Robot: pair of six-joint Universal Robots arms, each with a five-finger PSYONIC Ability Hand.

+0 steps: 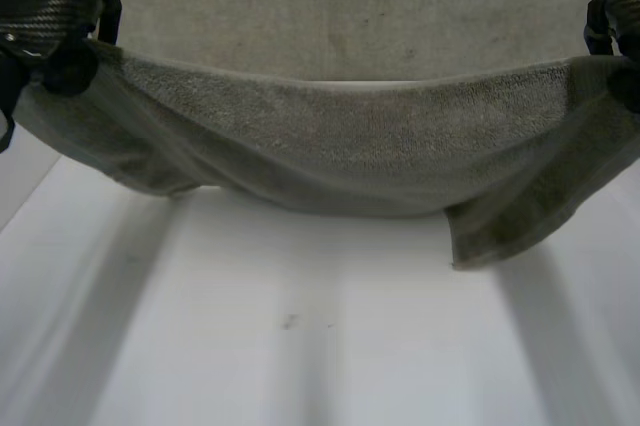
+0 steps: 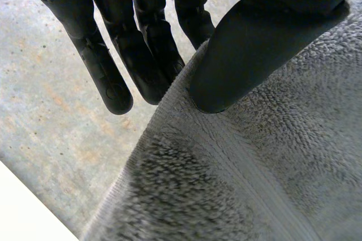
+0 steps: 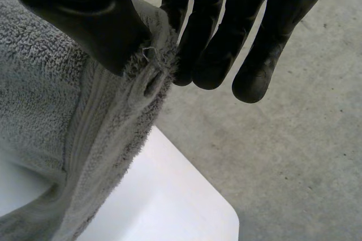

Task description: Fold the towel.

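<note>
A grey towel [image 1: 340,141] hangs in the air above the white table [image 1: 300,346], stretched between my two hands and sagging in the middle. My left hand [image 1: 55,21] pinches the towel's left top corner; in the left wrist view the thumb [image 2: 249,48] presses the towel [image 2: 254,167] against the fingers [image 2: 141,54]. My right hand [image 1: 620,36] pinches the right top corner; in the right wrist view its thumb [image 3: 96,20] and fingers [image 3: 226,37] clamp the towel's hem [image 3: 141,82]. A lower corner [image 1: 480,246] dangles near the table.
A grey concrete floor [image 1: 350,6] lies beyond the table's far edge. The table's rounded corner [image 3: 226,212] lies below my right hand.
</note>
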